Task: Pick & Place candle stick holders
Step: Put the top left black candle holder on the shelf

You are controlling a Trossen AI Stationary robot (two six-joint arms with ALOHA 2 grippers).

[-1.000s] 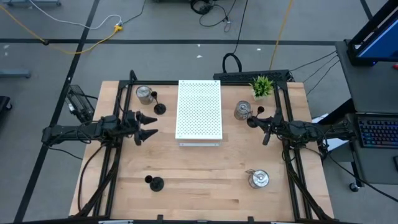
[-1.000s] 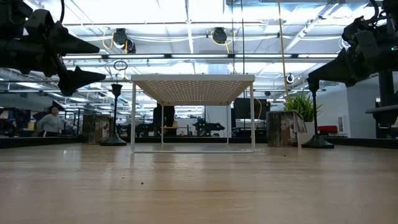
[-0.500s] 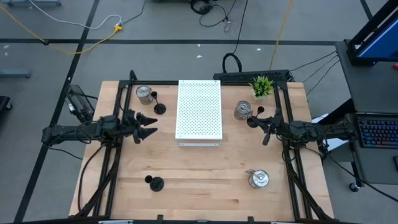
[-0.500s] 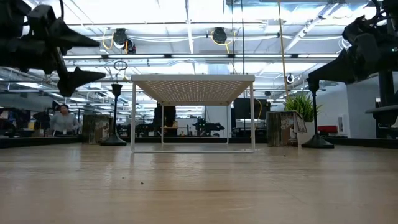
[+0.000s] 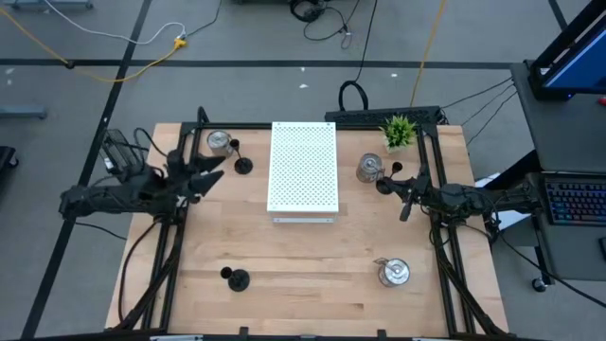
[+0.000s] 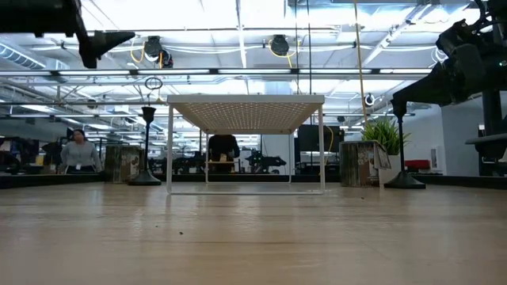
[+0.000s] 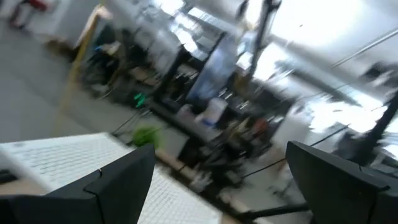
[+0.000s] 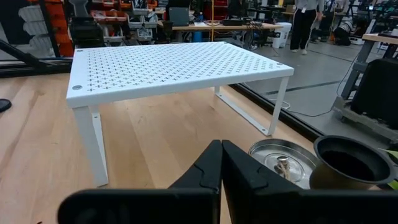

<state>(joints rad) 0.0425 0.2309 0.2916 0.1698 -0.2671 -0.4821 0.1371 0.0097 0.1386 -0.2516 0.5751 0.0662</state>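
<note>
Two candle stick holders stand at the far left: a silver one (image 5: 220,143) and a black one (image 5: 243,164). A silver one (image 5: 369,168) and a black one (image 5: 393,169) stand at the far right; they also show in the right wrist view, silver (image 8: 285,163) and black (image 8: 348,164). A black one (image 5: 235,278) stands near left, a silver one (image 5: 393,273) near right. My left gripper (image 5: 202,172) is open and empty, raised high (image 6: 99,43), near the far-left pair. My right gripper (image 5: 384,186) is shut and empty (image 8: 221,167), just short of the far-right pair.
A white perforated shelf (image 5: 303,169) stands on thin legs at the table's middle, toward the far edge. A small green potted plant (image 5: 399,131) stands at the far right corner. Bare wood lies between the near holders. A person (image 6: 78,150) shows in the room behind.
My left gripper has risen and turned from pointing toward the table's right edge to slanting toward the far edge and the far-left holders, staying open.
</note>
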